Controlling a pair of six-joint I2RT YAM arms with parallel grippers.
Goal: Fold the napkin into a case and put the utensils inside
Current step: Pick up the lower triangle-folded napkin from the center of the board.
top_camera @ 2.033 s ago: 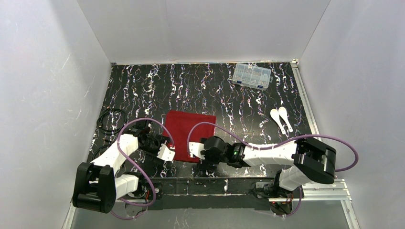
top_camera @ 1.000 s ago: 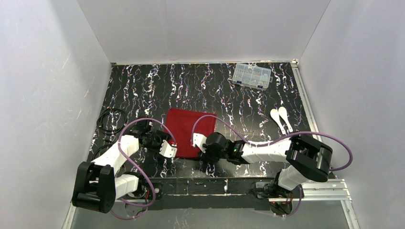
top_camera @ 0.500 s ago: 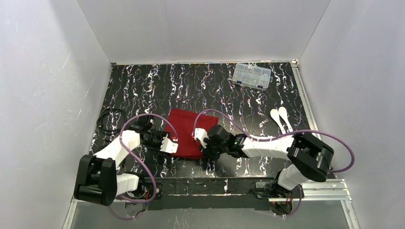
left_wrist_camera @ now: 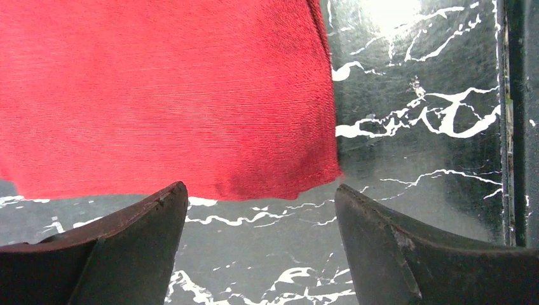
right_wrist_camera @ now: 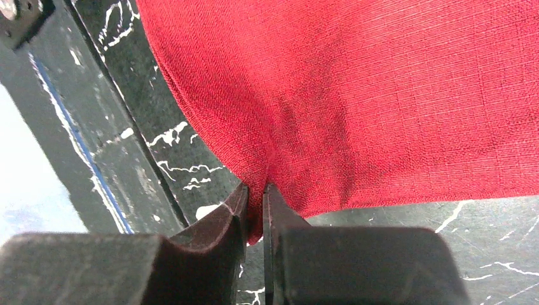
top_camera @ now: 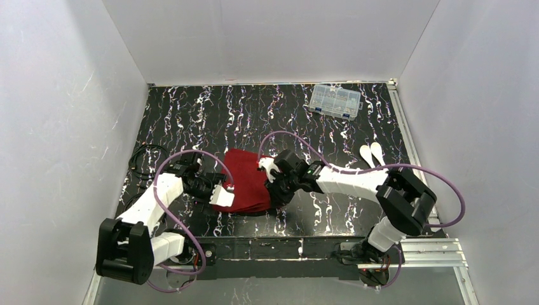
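Observation:
The deep red napkin (top_camera: 246, 184) lies rumpled near the table's front edge, its right side lifted; a clear case is in view. My right gripper (top_camera: 272, 174) is shut on a pinch of the napkin's (right_wrist_camera: 381, 95) hem, and the cloth puckers toward my right gripper (right_wrist_camera: 255, 194). My left gripper (top_camera: 222, 195) sits at the napkin's near left side, open. In its wrist view my left gripper (left_wrist_camera: 259, 192) stands just short of the napkin's (left_wrist_camera: 165, 95) edge and corner, holding nothing. Two white utensils (top_camera: 371, 150) lie at the right, their handles hidden by my right arm.
A clear compartment box (top_camera: 334, 100) stands at the far right. A coiled black cable (top_camera: 148, 162) lies at the left. The table's front rail (right_wrist_camera: 38, 127) runs close beside the right gripper. White walls close in three sides.
My right gripper has shut on the napkin's near right edge and carried it away from the front edge, bunching the cloth. My left gripper has opened wide.

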